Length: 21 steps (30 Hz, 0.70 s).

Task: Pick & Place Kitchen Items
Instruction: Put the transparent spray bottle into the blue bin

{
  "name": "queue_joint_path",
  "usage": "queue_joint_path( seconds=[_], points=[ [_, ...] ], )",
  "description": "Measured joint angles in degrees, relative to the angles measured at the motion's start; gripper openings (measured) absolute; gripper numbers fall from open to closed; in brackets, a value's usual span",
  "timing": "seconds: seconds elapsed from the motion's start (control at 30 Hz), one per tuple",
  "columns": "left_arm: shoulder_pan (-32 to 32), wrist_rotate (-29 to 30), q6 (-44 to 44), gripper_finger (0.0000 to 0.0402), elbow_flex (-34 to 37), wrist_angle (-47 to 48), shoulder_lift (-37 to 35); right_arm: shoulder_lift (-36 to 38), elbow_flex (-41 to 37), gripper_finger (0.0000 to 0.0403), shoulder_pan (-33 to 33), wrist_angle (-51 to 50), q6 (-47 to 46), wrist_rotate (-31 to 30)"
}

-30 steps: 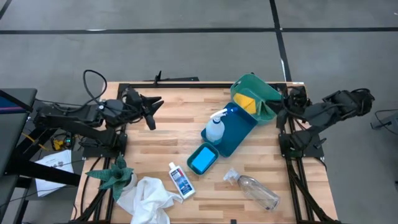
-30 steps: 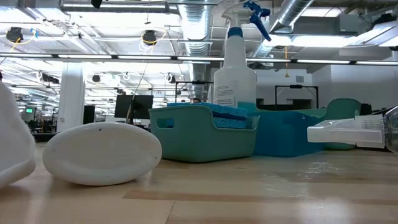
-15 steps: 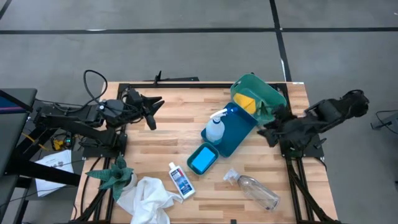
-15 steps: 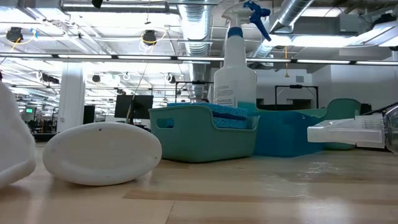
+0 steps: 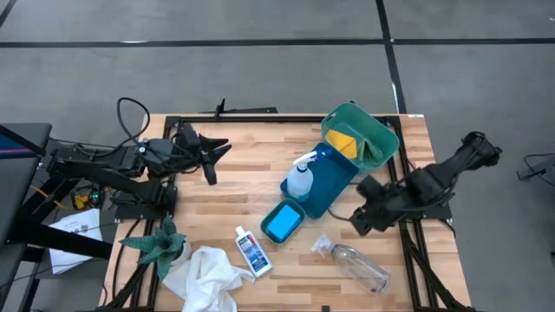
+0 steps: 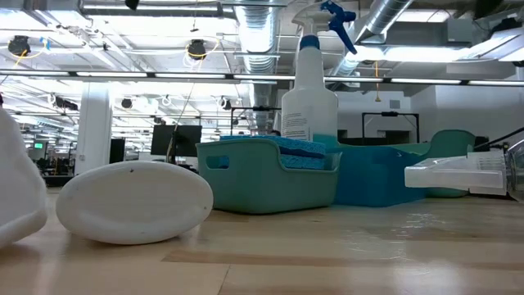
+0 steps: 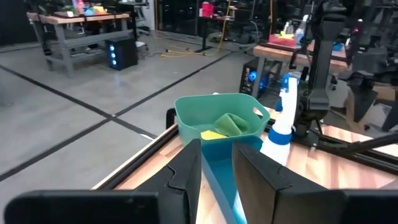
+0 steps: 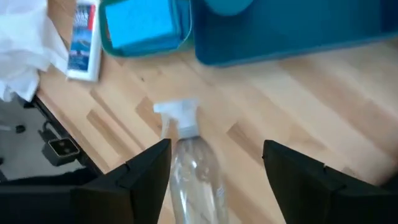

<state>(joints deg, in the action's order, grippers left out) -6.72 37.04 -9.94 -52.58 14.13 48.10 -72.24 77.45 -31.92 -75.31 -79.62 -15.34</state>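
Since one second ago the right gripper [image 5: 362, 218] has left the green bin [image 5: 379, 132] at the table's 1 o'clock corner and swung toward 5 o'clock, and its fingers have spread wide apart; nothing is between them. It now hangs above the clear plastic bottle [image 8: 194, 179], which lies on its side on the table [image 5: 234, 160] at about 5 o'clock, its white cap [image 8: 176, 111] pointing toward the small teal tub. In the right wrist view the bottle lies between the two open fingers, so the line-up looks good already.

I judge that the step in hand is to grasp this bottle. To do it well, the gripper should come down straight over the body's middle, not the cap, and close across the narrow width, because a round, light bottle may roll or slip away.

The left gripper [image 5: 211, 160] waits at 10 o'clock, its fingers nearly together and holding nothing.

The spray bottle [image 5: 299, 179] stands in the blue tray, a blue sponge [image 5: 281, 224] lies in the small teal tub [image 5: 292, 206], and the small white bottle [image 5: 251, 250] and the white cloth [image 5: 206, 276] lie at 7 o'clock.
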Motion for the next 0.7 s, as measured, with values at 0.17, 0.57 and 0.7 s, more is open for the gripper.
queue_joint_path(
  seconds=[0.17, 0.57, 0.7],
  points=[
    [0.0, -1.2, 1.0, 0.0087, 0.0, 0.0, 0.0, -4.6, 0.0, 0.0244, 0.5, 7.6, 0.8, 4.6],
    [0.0, -5.8, 1.1, 0.0087, 0.0, 1.0, -0.3, -18.8, 0.0, 0.0244, 1.8, 13.9, 2.2, 12.1],
    [-0.5, -7.1, 1.1, 0.0087, 0.0, 0.8, -0.9, -22.6, 0.0, 0.0244, 2.9, 14.7, 5.0, 14.3]
  ],
)
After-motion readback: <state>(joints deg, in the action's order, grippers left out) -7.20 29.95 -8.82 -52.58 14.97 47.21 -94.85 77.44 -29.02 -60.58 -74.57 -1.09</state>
